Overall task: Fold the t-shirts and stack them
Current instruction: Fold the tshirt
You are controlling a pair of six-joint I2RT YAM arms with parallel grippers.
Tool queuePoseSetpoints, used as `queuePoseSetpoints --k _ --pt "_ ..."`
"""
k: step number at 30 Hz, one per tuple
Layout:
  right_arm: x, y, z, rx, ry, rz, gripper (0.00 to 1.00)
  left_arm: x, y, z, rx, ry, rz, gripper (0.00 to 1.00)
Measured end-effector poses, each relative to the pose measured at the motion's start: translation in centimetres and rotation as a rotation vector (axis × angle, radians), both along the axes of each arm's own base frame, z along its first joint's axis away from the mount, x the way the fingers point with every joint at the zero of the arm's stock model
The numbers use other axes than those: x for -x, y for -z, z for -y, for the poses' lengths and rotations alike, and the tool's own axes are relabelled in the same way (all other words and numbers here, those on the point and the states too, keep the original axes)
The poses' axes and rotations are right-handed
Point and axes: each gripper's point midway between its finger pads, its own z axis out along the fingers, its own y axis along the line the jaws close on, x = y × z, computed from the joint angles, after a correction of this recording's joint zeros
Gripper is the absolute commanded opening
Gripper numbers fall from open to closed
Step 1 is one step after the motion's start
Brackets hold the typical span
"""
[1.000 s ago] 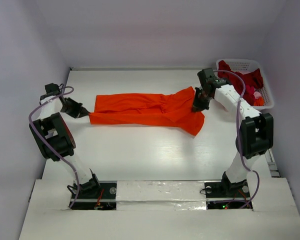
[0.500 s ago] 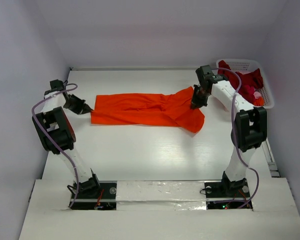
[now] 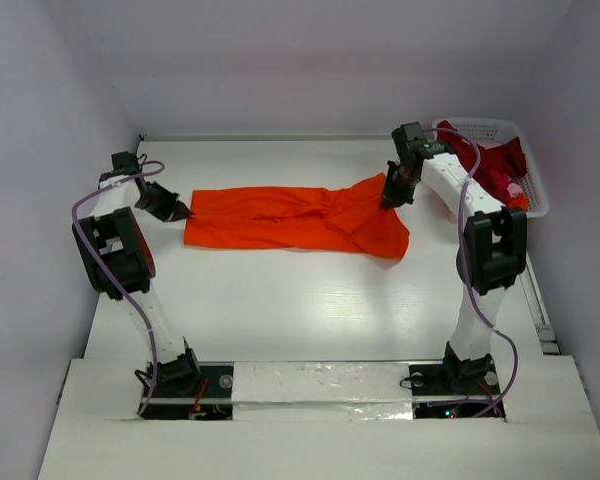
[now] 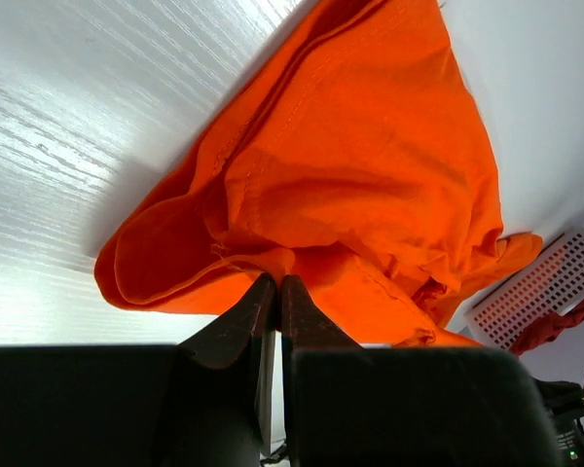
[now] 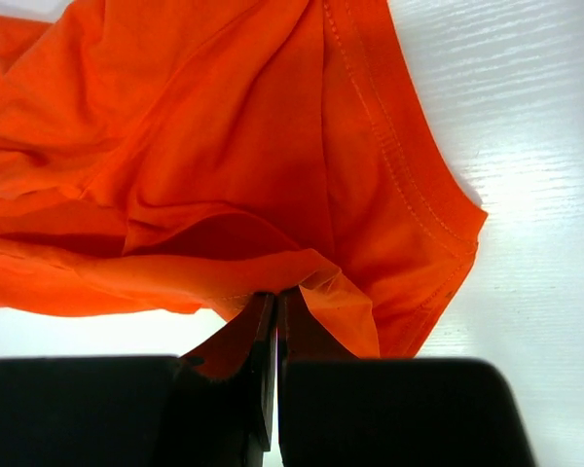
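Across the middle of the top view, you have the orange t-shirt [image 3: 290, 218] pulled out into a long, narrow band on the white table [image 3: 310, 300], running from left of centre to right of centre. Its left end is a fairly straight edge. Its right end widens into a loose flap that droops toward the lower right, and lengthwise creases run through the cloth. Your left gripper [image 3: 182, 213] sits at the band's left end with its jaws closed on a bunched fold of the orange cloth. The left wrist view shows the two dark fingers [image 4: 238, 326] pressed together, with a stitched edge gathered right at their tips. Your right gripper [image 3: 388, 202] is at the upper right corner of the shirt, likewise pinched tight on it. In the right wrist view its fingertips [image 5: 243, 336] meet at bottom centre on a thin fold, and a double-stitched hem curves up toward the top of the frame. At that end the cloth peaks up toward the gripper instead of lying flat. Upper right in the top view, the white latticed basket [image 3: 480, 124] stands at the table's far right corner, with dark red t-shirts [image 3: 505, 160] heaped inside it, apart from the orange one.
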Motion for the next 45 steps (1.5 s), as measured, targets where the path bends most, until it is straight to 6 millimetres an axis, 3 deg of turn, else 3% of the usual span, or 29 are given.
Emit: queuePoseSetpoints --k 15,25,34,45 --pt "-1.1 0.6 1.0 0.006 0.027 -0.008 0.00 -0.5 -0.3 -0.3 -0.008 -0.006 0.008 0.00" --pt "-3.1 -0.4 0.7 -0.003 0.030 0.033 0.00 -0.7 1.0 -0.6 -0.018 -0.012 -0.022 0.00" --pt "-3.7 1.6 0.9 0.006 0.036 -0.011 0.00 -0.9 1.3 -0.8 -0.026 -0.014 -0.024 0.00" --pt "-3.8 2.2 0.8 0.005 0.031 -0.024 0.00 -2.1 0.7 -1.2 -0.034 -0.019 0.000 0.00"
